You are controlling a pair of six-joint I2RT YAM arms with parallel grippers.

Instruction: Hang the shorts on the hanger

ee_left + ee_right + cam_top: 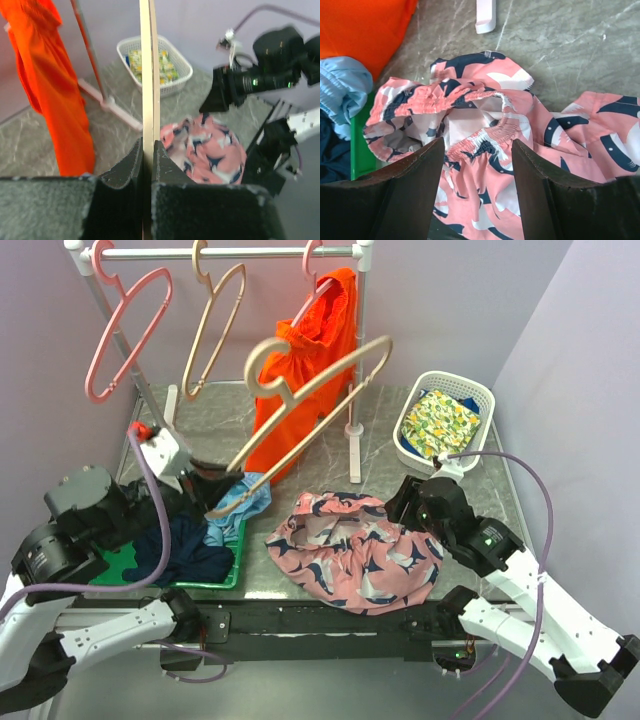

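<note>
Tabletop [570, 45]: shorts [480, 125] beneath right fingers [410, 200]

Bright, even, diffuse light fills all three views, with no hard shadows. Only soft, faint shade lies on the grey table [375, 465] beneath the cloth. The top view is sharp from edge to edge, though the orange shorts [300, 390] are so saturated that their folds flatten. In the left wrist view the left fingers [125, 175] and the hanger [149, 75] sit close to the lens and look soft, and the right arm [270, 75] is smeared. In the right wrist view the right fingers [410, 195] are dark and blurred, while the shorts [485, 150] are crisp.
</note>
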